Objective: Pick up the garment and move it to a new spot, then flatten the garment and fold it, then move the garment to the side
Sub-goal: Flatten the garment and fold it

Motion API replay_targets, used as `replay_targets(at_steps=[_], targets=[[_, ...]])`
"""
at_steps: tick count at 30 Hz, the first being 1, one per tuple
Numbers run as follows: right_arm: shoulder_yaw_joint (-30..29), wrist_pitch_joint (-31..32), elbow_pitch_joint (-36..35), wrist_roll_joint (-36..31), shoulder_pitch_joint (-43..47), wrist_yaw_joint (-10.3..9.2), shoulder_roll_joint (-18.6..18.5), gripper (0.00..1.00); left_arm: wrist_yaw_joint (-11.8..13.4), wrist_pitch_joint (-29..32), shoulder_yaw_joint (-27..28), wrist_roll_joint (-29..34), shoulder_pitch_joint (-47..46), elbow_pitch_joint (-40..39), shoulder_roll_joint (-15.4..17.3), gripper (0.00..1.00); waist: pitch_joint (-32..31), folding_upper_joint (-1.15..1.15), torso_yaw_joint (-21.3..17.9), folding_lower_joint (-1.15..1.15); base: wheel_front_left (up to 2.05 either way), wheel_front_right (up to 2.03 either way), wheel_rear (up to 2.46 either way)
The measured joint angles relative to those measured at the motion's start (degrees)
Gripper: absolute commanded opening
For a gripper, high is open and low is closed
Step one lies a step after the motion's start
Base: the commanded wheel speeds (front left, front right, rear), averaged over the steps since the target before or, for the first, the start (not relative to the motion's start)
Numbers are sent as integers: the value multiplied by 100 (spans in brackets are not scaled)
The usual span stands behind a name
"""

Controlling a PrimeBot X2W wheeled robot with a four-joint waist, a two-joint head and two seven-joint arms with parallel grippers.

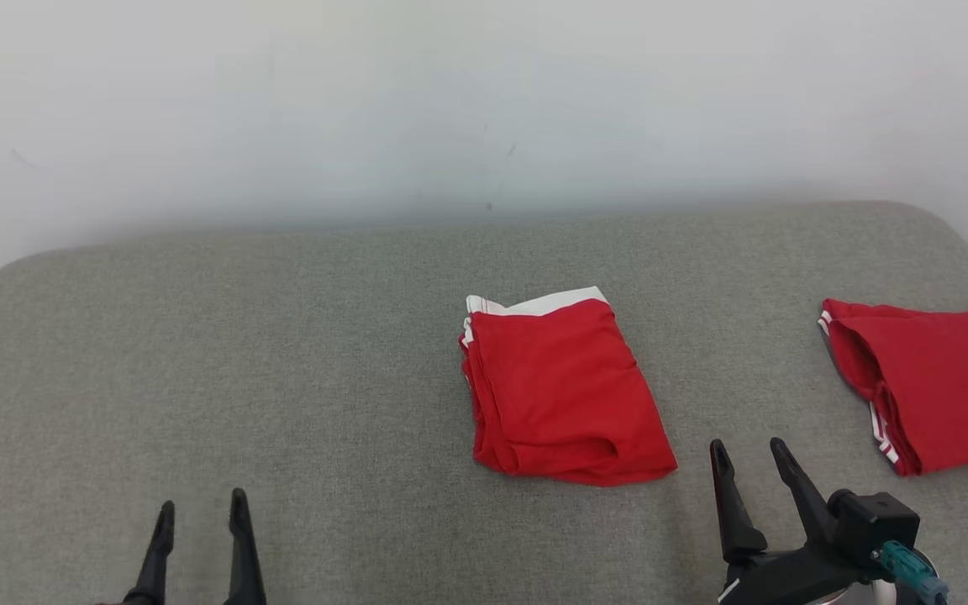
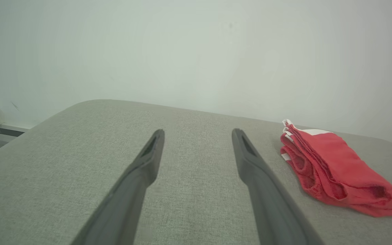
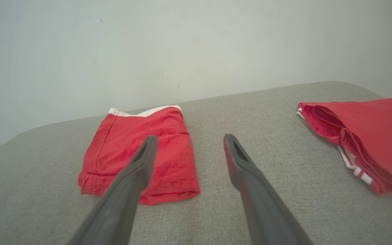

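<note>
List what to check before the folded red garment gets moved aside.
1. Fold: the folded red garment lies compact on the grey surface: ok.
2. The left tool is open and empty: ok.
3. The right tool is open, empty and apart from the garment's near corner: ok.
4. The second red garment lies apart, further right: ok.
5. Bare surface to the left for a set-down: ok.
6. Lower layers of the fold lie even: cannot tell.
</note>
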Motion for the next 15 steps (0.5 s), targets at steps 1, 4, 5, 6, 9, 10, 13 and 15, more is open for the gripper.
replay_targets(at_steps=[1, 4, 5, 6, 9, 10, 13, 15], targets=[[-23, -12, 9, -23, 2, 0, 0, 100, -81, 0, 83, 49, 24, -19, -20, 100, -10, 0, -1, 0, 0, 0, 0], [-78, -93, 51, -123, 24, 0, 0, 100, -270, 0, 318, 237, 133, -21, -89, 100, -35, 0, -1, 0, 0, 0, 0], [-89, -107, 67, -166, 42, 0, -1, 100, -334, 0, 393, 326, 168, -12, -115, 100, -42, 0, -3, 0, 0, 0, 0], [-94, -129, 85, -187, 52, 0, -1, 100, -386, 0, 453, 379, 200, 4, -142, 100, -49, 0, -6, 0, 0, 0, 0], [-104, -186, 146, -316, 85, 0, 0, 100, -525, 0, 628, 519, 294, 97, -215, 100, -64, 0, -20, 1, 0, 0, 0], [-105, -202, 172, -355, 98, 0, 0, 100, -566, 0, 687, 535, 332, 127, -249, 100, -69, 0, -24, 1, 0, 0, 0], [-111, -238, 236, -357, 151, 0, 0, 100, -661, 0, 840, 661, 375, 204, -336, 100, -99, 0, -29, 0, 0, 0, 0], [-113, -260, 261, -376, 191, 0, 0, 100, -724, 0, 926, 697, 420, 277, -391, 100, -123, 0, -33, 0, 0, 0, 0]])
